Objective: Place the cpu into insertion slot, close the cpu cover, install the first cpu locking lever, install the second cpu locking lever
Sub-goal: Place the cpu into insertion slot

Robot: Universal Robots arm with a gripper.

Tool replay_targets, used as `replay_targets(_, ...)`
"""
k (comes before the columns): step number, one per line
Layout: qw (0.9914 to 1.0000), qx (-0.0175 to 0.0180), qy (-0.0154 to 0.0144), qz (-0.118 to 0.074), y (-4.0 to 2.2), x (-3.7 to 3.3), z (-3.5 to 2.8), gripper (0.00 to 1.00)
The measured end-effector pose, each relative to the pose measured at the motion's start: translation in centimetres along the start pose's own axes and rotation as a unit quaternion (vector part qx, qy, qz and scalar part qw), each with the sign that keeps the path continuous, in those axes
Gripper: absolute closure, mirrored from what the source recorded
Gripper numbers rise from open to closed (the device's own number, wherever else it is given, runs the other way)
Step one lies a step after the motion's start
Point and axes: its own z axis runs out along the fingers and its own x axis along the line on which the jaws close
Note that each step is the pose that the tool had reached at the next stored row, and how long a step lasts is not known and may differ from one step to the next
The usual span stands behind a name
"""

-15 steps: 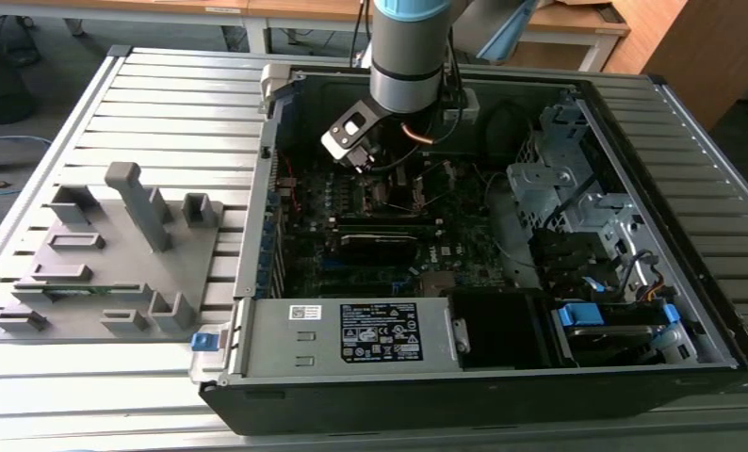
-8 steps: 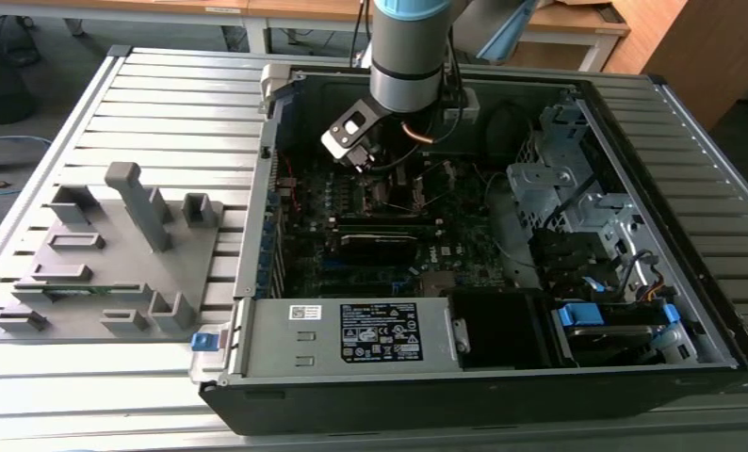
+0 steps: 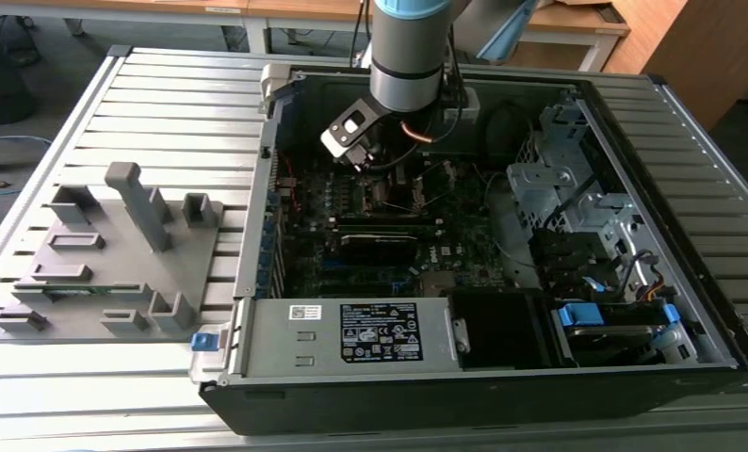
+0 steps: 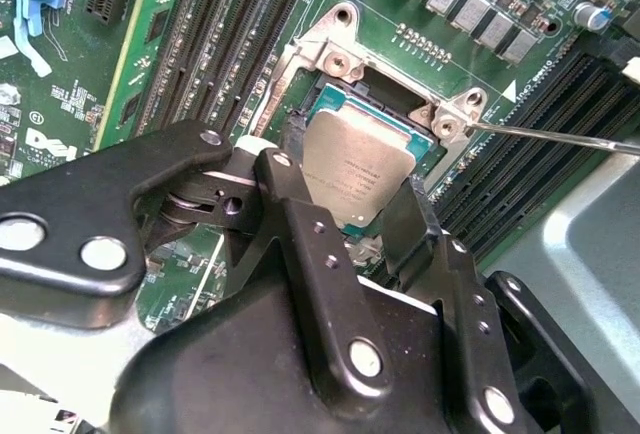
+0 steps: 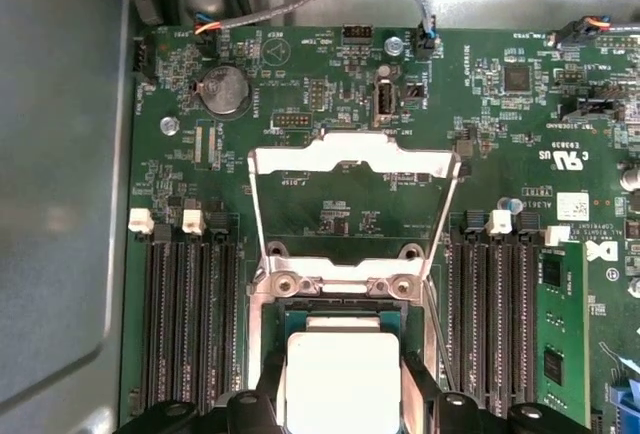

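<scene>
Gripping the cpu (image 4: 355, 159) by opposite edges, the claw (image 4: 348, 189) holds it right at the insertion slot (image 4: 385, 97) while the cpu cover (image 5: 350, 159) lies folded back open, so placing seems the step in hand, calling for a level, square descent before release.

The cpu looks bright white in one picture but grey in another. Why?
In the first wrist view, glare off its metal top washes the cpu out to white; in the second wrist view no glare hits it, so it shows grey.
</scene>
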Motion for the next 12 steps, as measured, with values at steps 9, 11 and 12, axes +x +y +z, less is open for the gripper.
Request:
replay_targets(9,1.0,-0.0001,0.0,0.0,0.07,0.01,0.03,0.46)
replay_targets(11,1.0,-0.0002,0.0003,0.0,0.07,0.01,0.1,0.46)
replay_targets(12,1.0,-0.0002,0.0001,0.0,0.07,0.01,0.16,0.46)
